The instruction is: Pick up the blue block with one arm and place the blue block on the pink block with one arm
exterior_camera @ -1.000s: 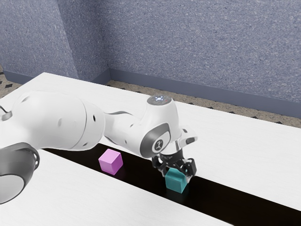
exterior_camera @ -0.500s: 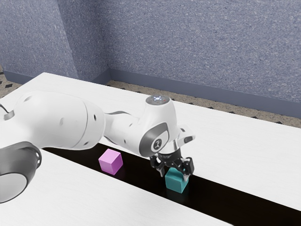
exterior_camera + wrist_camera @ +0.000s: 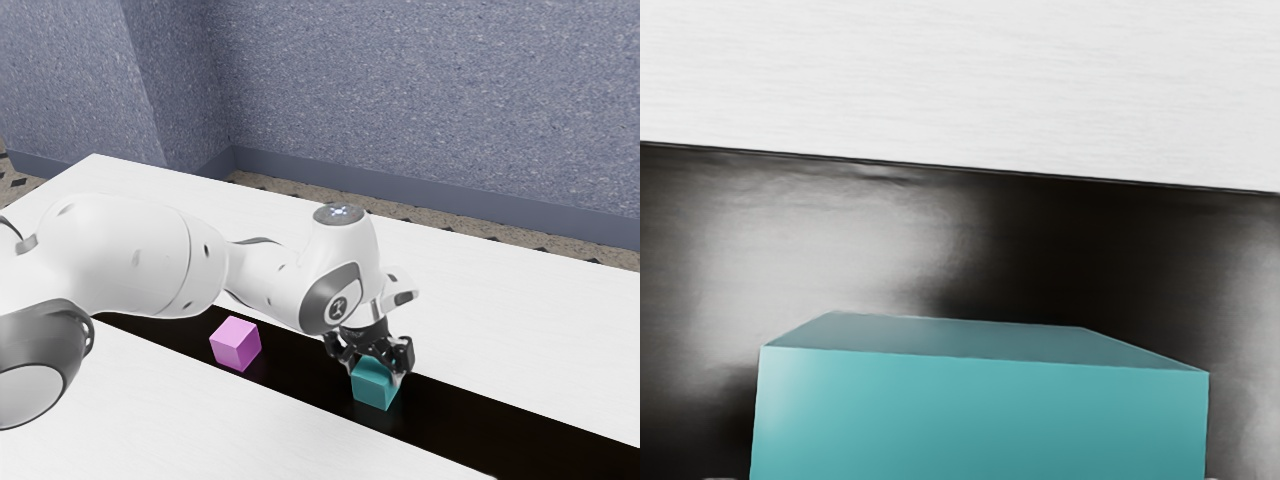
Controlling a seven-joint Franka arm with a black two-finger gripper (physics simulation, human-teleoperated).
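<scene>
Sitting on dark strip (image 3: 480, 420) of table (image 3: 500, 300), blue block (image 3: 376, 386), gripper (image 3: 375, 360) right atop it, apart vs clamped can't tell, pink block (image 3: 235, 343) well apart from blue block.

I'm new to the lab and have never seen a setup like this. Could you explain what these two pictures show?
This is a simulated white robot arm ending in a black two-finger hand. One picture comes from a camera beside the arm. The other comes from a camera on the hand itself, looking down. Across the white table runs a dark strip. On it sit a pink block and a blue block, apart from each other. The hand is down over the blue block, which is why that block looks so big in the hand's picture. Whether it is gripped yet, I cannot tell. It seems to rest on the strip.
</scene>
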